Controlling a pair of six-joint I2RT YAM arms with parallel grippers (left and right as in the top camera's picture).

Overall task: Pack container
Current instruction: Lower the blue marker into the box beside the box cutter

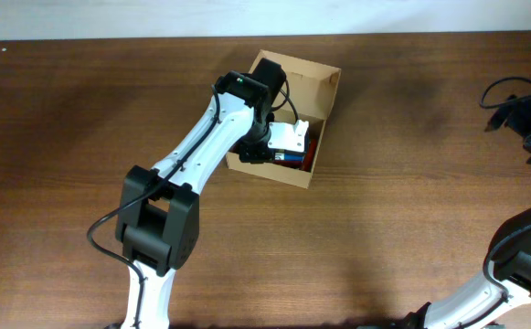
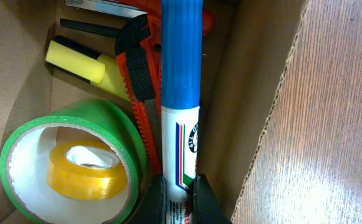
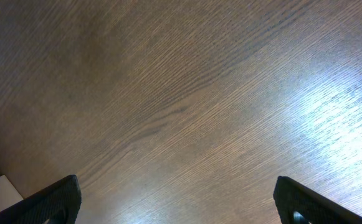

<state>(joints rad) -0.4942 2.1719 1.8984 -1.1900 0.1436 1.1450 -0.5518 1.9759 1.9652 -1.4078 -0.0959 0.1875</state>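
Left gripper [image 2: 181, 204] pinches a blue marker [image 2: 181, 74] inside the container [image 1: 323, 80] — right gripper [image 3: 179, 208] gapes wide over dark wood table [image 3: 168, 93].

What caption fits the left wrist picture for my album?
Left fingers pinch a blue-and-white marker inside the box, beside green tape, a yellow highlighter and an orange cutter.

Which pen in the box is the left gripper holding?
The blue-and-white marker pen, pinched between the fingers of the left gripper. The yellow highlighter lies loose in the brown cardboard box, untouched.
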